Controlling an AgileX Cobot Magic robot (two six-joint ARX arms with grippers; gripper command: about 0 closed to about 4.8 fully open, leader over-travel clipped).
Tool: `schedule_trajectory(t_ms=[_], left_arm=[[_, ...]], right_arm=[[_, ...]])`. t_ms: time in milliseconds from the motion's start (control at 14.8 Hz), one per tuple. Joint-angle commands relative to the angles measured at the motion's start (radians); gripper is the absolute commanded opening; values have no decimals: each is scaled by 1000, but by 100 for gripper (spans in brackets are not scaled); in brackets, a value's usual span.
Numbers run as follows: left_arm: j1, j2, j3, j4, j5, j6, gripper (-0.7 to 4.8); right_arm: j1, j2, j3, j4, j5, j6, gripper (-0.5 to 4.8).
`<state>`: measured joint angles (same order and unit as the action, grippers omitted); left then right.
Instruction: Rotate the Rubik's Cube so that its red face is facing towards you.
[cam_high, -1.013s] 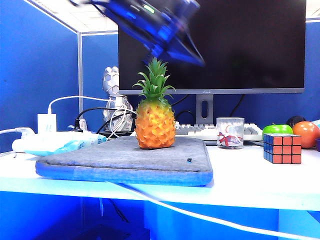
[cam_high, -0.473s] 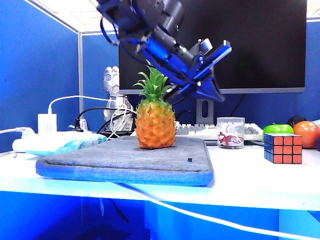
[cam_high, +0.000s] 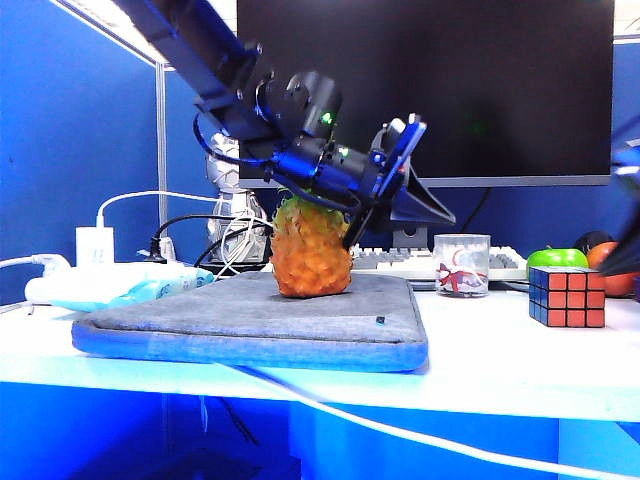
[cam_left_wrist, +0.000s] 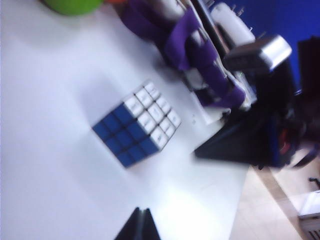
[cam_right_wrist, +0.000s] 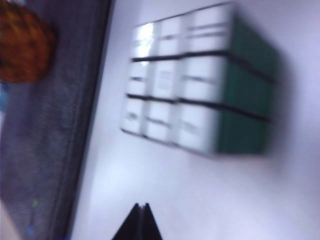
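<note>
Approach step: cube (cam_high: 566, 297) sits untouched on the table (cam_high: 500, 360), well beyond both clenched fingers, left (cam_left_wrist: 140, 226) and right (cam_right_wrist: 140, 223); next, open and straddle it.

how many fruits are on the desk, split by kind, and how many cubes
pineapple: 1
green apple: 1
orange fruit: 1
cube: 1
total: 4 (3 fruits, 1 cube)
The left hand hangs in the air above the mat, beside the pineapple. The right hand is to the right of the cube, its tips together.
</note>
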<state>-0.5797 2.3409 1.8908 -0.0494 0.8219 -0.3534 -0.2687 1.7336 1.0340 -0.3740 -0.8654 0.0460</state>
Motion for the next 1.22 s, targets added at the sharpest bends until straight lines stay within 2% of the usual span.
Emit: schedule_trajectory(t_ms=[68, 203, 473, 743, 1013, 1216], left_arm=[[0, 24, 105, 22, 27, 52, -5], [-2, 84, 206, 1, 29, 64, -5], [-2, 212, 371, -63, -12, 143, -5], [-14, 221, 378, -122, -24, 136, -5], [-29, 195, 381, -156, 76, 90, -5], [-54, 134, 381, -200, 82, 91, -5]], right_arm=[[73, -6, 5, 88, 99, 61, -6], [113, -6, 6, 111, 162, 66, -6], [137, -8, 6, 111, 192, 66, -6], [137, -8, 5, 141, 312, 59, -6], [134, -6, 5, 266, 508, 54, -6], [132, 1, 6, 407, 546, 53, -6]])
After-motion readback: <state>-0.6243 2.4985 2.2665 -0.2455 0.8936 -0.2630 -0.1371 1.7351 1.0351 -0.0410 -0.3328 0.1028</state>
